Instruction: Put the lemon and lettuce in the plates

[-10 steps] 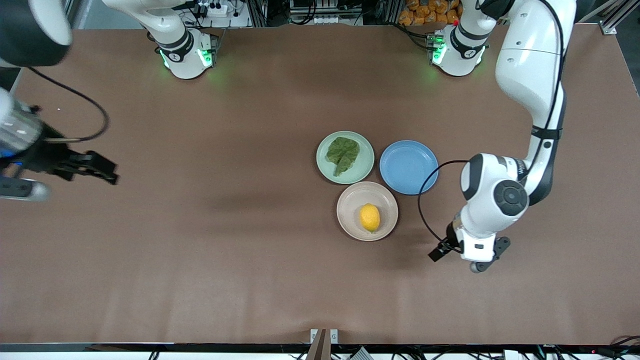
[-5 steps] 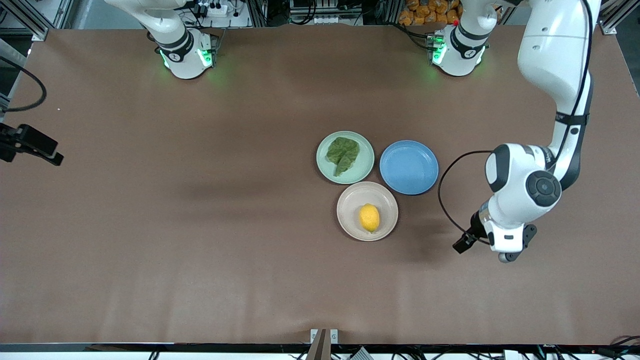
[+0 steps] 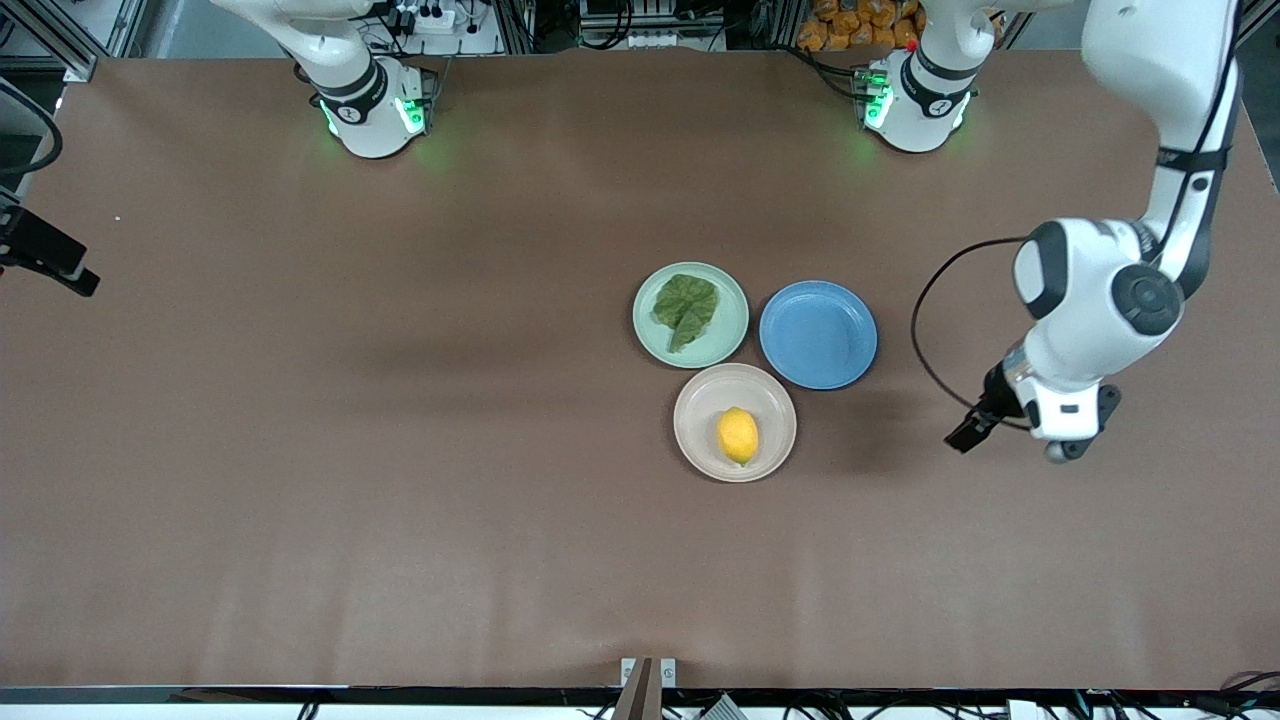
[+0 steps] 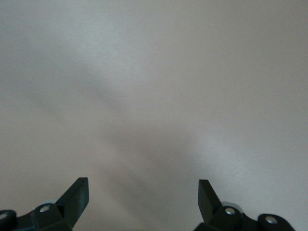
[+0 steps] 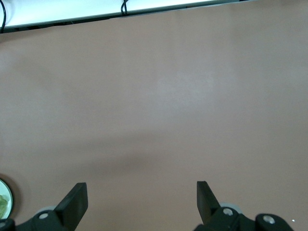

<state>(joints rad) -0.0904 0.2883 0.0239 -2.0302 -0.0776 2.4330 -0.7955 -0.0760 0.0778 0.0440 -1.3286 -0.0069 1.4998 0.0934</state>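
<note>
The lemon point(image 3: 738, 436) sits in the cream plate point(image 3: 695, 442) and the lettuce point(image 3: 686, 306) in the mint plate point(image 3: 733, 311), mid-table. The left gripper point(image 4: 143, 197) hangs spread wide, holding nothing, near the left arm's end. The right gripper point(image 5: 142, 199), also spread and bare, is at the other edge.

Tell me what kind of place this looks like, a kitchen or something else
Most likely a robotics lab bench, not a kitchen. Two robot arm bases are bolted along the edge of a brown-covered table, with cables and aluminium framing past it, and the only tableware is three small plates, one with a lemon, one with a lettuce leaf.

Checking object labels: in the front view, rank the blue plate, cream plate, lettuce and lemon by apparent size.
1. Blue plate and cream plate: look alike, no ranking.
2. Lettuce.
3. Lemon.
</note>
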